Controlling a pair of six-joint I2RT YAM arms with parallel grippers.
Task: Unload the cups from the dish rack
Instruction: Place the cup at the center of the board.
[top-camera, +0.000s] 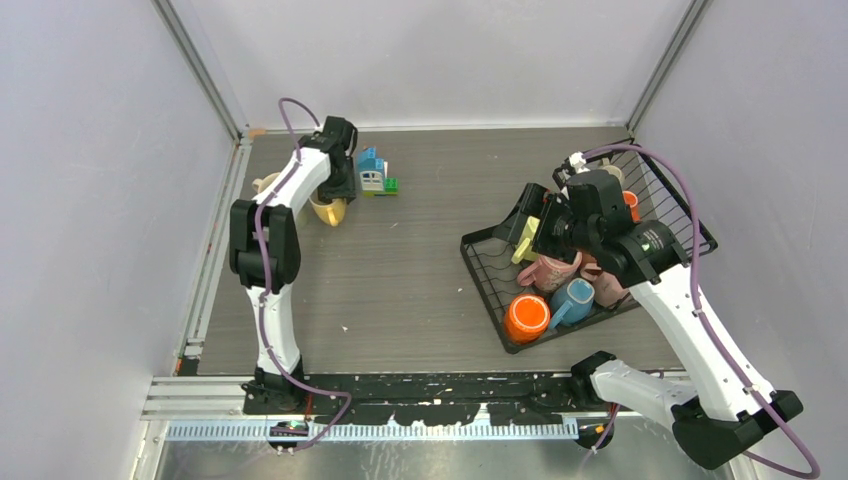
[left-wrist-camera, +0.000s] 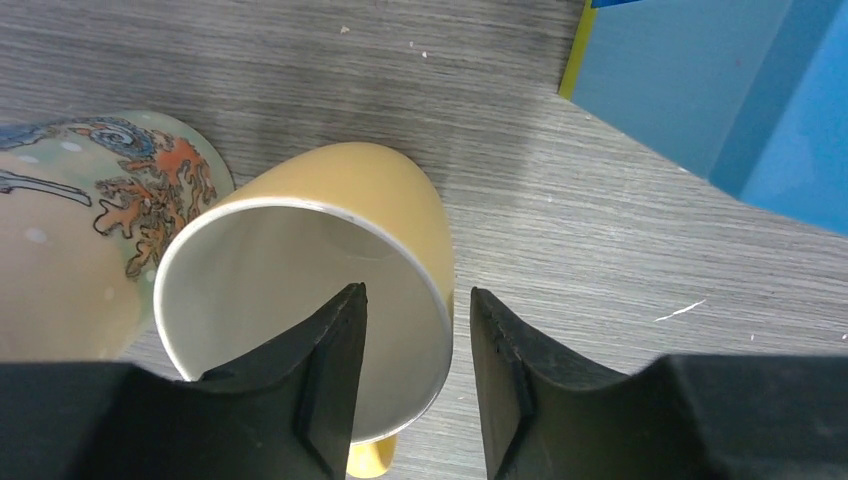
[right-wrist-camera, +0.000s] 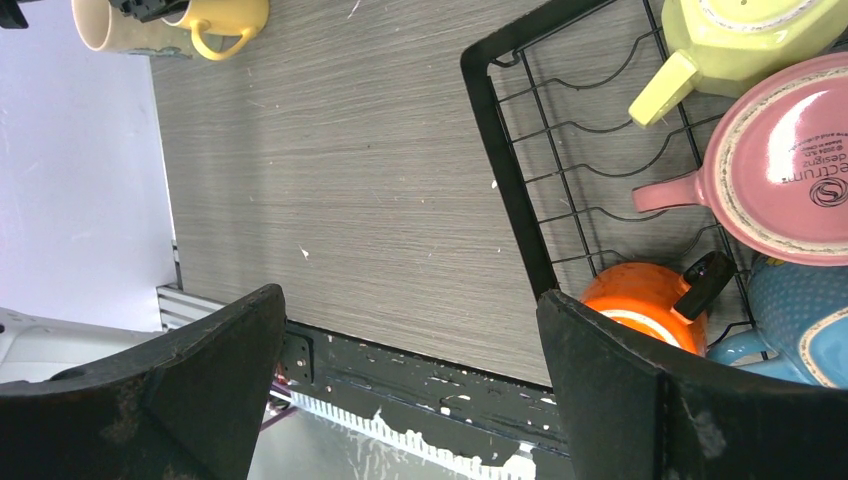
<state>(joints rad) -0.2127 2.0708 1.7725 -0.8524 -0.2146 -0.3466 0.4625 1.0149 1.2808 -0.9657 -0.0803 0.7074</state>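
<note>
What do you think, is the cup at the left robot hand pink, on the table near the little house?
Not quite: that cup is yellow, not pink. The left wrist view shows the left gripper straddling the rim of the yellow cup on the table, and the top view shows the little house close by.

Left gripper (top-camera: 341, 188) at yellow cup (top-camera: 331, 212); right gripper (top-camera: 530, 222) above dish rack (top-camera: 483, 272).

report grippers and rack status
Left gripper open, astride yellow mug rim, on table. Right gripper open, empty, above dish rack. Pink mug, orange mug in rack.
</note>
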